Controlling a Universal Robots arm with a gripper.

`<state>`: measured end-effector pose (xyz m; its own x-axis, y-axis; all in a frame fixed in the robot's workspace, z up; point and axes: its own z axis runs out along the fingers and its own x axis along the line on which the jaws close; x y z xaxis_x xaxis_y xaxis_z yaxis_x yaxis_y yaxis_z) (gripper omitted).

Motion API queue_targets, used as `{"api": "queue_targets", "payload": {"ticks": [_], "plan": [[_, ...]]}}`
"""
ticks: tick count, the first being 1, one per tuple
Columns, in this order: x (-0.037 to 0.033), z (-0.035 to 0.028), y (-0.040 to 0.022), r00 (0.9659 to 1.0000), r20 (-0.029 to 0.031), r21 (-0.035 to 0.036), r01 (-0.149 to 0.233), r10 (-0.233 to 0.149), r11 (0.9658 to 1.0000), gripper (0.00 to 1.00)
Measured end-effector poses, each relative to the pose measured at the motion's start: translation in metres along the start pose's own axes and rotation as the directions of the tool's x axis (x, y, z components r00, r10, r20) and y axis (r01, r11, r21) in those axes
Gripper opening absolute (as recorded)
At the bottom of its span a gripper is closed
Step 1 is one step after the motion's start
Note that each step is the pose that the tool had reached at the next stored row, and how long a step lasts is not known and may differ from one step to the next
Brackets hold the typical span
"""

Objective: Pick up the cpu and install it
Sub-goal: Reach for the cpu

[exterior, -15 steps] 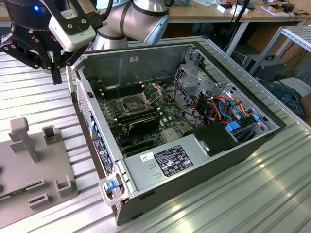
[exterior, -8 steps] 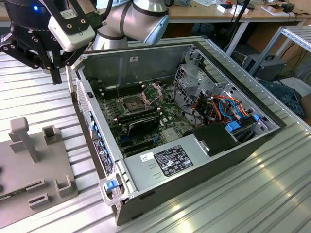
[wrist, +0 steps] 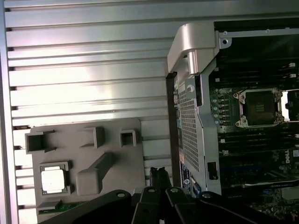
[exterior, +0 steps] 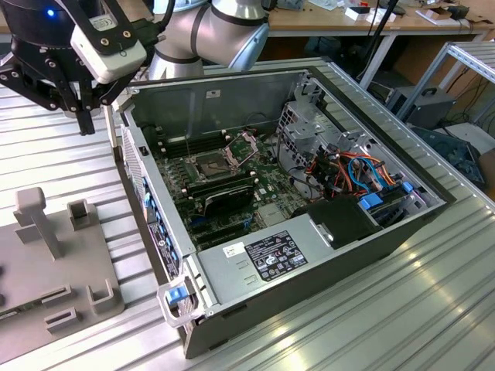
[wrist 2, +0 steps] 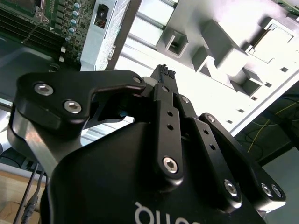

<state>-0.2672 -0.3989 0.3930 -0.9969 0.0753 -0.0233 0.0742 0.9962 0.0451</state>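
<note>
pincer [wrist: 159,171]: pressed together, empty
cpu [wrist: 53,180]: flush in grey holder [wrist: 112,140] pocket (little edge to grab)
risk: likely slips or tilts; skewed drop could damage socket [wrist: 259,107]

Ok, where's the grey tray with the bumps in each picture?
Exterior view: the grey tray sits at the exterior view's left, beside the computer case.
Second wrist view: it lies past the gripper, near the case.
First wrist view: beside the case, tray with the chip in one pocket.
Shared landmark: the computer case.
</note>
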Motion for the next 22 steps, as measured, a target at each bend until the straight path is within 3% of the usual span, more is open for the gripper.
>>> {"api": "queue_targets", "payload": {"ticks": [22], "plan": [[0.0399,-0.0009,-0.0030,1.0000,0.0000,0.0000,0.000,0.000,1.0000,0.11]]}}
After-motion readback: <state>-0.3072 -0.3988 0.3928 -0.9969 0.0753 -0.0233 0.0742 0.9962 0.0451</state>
